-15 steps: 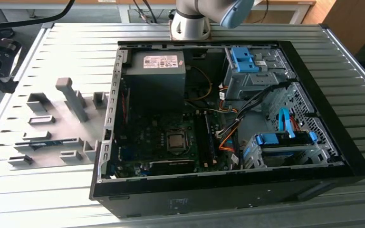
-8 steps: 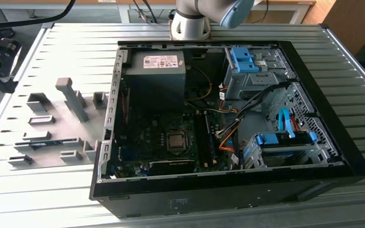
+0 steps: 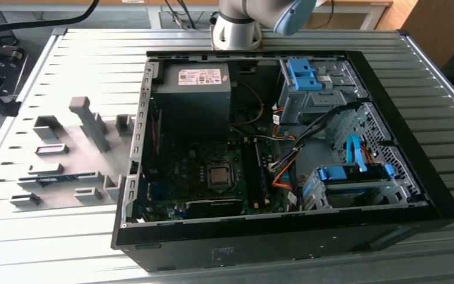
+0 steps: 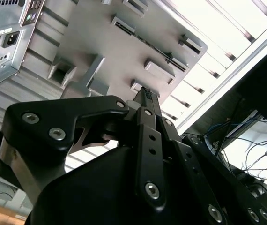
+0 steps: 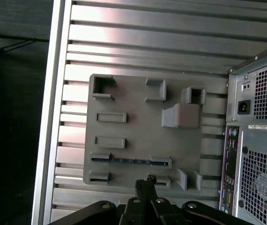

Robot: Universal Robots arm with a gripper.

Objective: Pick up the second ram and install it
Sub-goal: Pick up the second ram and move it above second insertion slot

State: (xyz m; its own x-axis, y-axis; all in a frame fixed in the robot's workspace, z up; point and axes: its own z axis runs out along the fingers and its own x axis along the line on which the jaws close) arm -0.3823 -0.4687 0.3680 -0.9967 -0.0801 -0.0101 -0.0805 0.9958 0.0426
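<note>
The second ram (image 5: 126, 160) (image 3: 61, 176) stands on its long edge on the grey fixture plate (image 5: 138, 122), held at each end by a small grey block. The plate sits on the slatted counter (image 3: 77, 59), just beside the open computer case (image 3: 428, 177) on the exterior view's left. In both wrist views the gripper (image 5: 148, 179) (image 4: 145, 95) hangs above the plate, its fingertips pressed together with nothing between them.
</note>
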